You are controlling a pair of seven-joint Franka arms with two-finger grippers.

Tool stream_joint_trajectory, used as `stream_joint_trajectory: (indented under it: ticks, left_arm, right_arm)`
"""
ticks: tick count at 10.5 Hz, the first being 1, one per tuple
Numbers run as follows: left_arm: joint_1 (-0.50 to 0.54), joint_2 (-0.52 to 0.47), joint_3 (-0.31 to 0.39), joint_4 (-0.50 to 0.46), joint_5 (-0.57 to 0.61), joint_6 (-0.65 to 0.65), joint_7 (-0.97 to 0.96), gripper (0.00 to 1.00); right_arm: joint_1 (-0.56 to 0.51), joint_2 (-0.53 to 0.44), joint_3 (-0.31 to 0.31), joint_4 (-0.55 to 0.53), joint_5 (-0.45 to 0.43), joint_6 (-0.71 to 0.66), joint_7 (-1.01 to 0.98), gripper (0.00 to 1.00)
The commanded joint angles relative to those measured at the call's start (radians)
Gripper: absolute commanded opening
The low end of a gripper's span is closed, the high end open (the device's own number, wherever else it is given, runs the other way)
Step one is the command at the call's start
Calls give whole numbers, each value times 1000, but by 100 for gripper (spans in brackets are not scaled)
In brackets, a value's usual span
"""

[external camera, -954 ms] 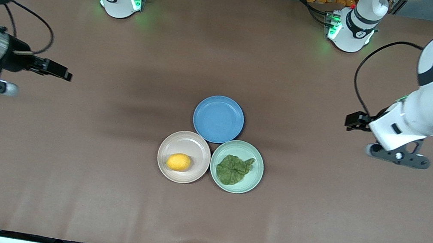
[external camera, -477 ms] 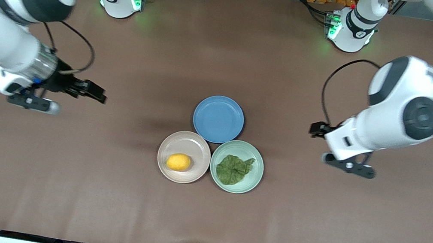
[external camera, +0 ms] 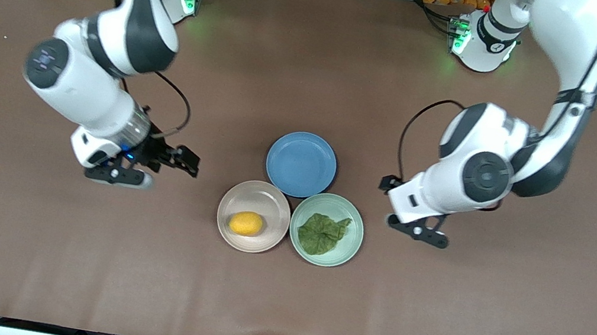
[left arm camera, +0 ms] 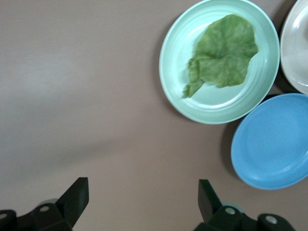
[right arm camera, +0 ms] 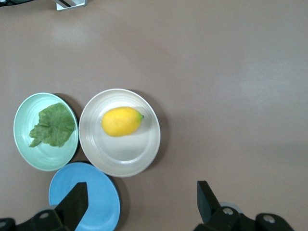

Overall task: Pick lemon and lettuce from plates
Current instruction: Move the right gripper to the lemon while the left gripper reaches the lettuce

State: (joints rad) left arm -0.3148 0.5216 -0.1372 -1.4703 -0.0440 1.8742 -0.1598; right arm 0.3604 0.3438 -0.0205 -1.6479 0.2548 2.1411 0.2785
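Lemon (external camera: 246, 223) on beige plate (external camera: 233, 199), lettuce (external camera: 322, 234) on green plate (external camera: 347, 256). Both grippers, left (external camera: 392, 183) and right (external camera: 188, 161), hang open over bare surface (external camera: 81, 253). Risks: the 2 touching plates shift; thin lettuce slips.

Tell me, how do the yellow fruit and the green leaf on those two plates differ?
The lemon is bright yellow, plump and oval; the lettuce is dark green, thin, flat and wrinkly with ragged edges. The lemon covers only a small part of its beige-pink plate; the lettuce spreads over much of its mint green plate. The lemon lies toward the right arm's end, the lettuce toward the left arm's. Both rest untouched on equal-sized plates.
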Motion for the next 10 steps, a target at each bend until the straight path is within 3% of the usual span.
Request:
stream_joint_trajectory:
  ticks: [1, 5, 10]
  left_arm:
    - [-61, 93, 8, 22, -17, 133, -29, 100]
    - [-118, 187, 10, 24, -16, 336, -26, 100]
    - [-132, 251, 10, 27, -17, 442, -27, 100]
  right_arm:
    - [63, 118, -9, 16, -107, 162, 49, 100]
    - [103, 317, -9, 181, -238, 209, 279, 100]
    - [141, 475, -12, 268, -247, 372, 473, 100]
